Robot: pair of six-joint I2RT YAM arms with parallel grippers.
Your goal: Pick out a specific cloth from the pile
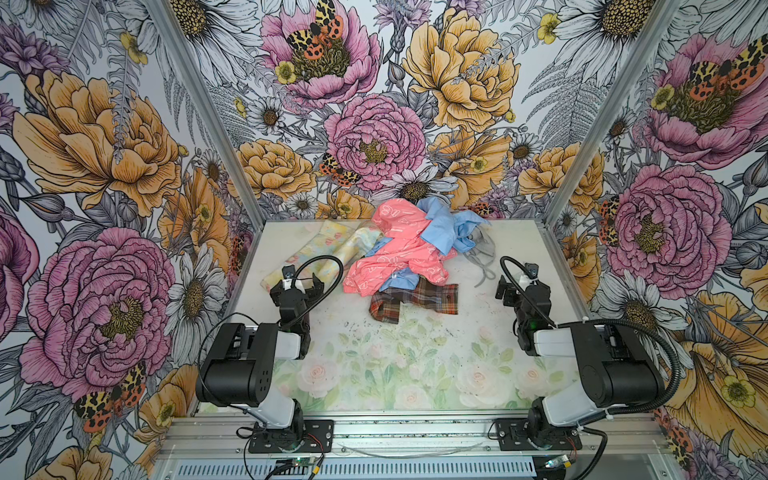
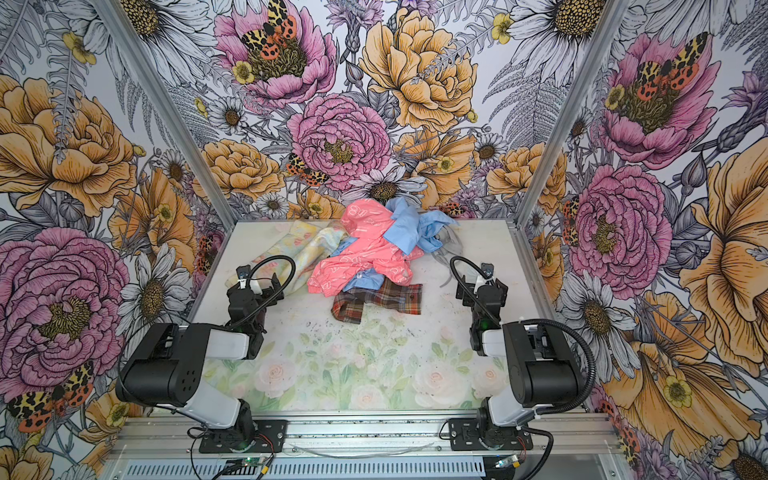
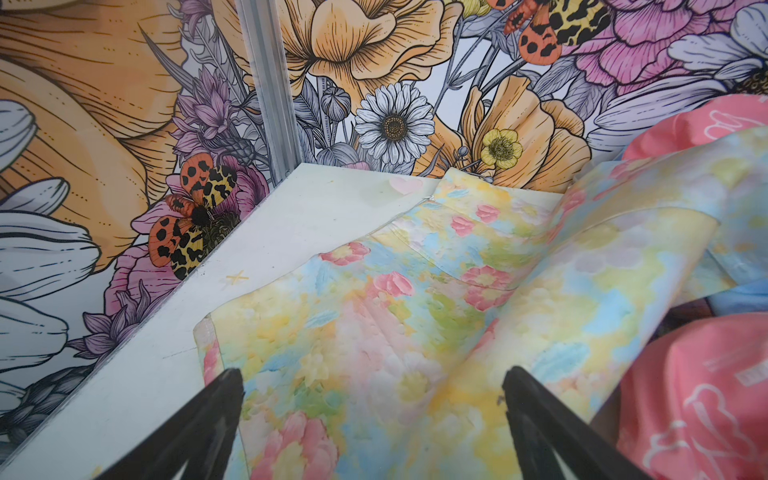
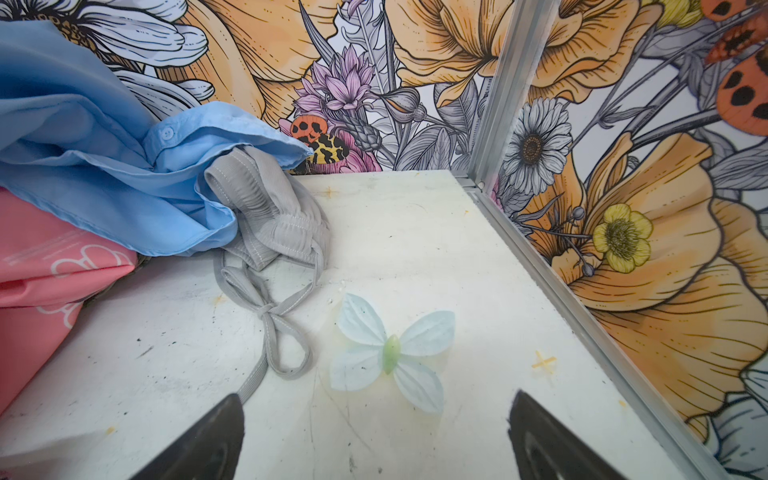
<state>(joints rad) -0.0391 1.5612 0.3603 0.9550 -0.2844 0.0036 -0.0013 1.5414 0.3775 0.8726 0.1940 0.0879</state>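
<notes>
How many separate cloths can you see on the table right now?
5: pastel floral cloth far left, coral-pink cloth centre, sky-blue cloth over its right, grey cloth beside that, plaid cloth at the near side. More may hide underneath.

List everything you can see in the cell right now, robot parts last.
sky-blue shirt: one, plain light blue, atop the pile, back right
coral-pink cloth: one, white prints, pile middle
plaid shirt: one, red-brown, pile's near edge
pastel floral cloth: one, yellow-pink-blue, pile's left side
grey cloth: one, with strings, pile's right side
butterfly motif: one, pale blue, on table by strings
table: one, white with faded roses
left pincer: one, black, open over floral cloth
right pincer: one, black, open over bare table
</notes>
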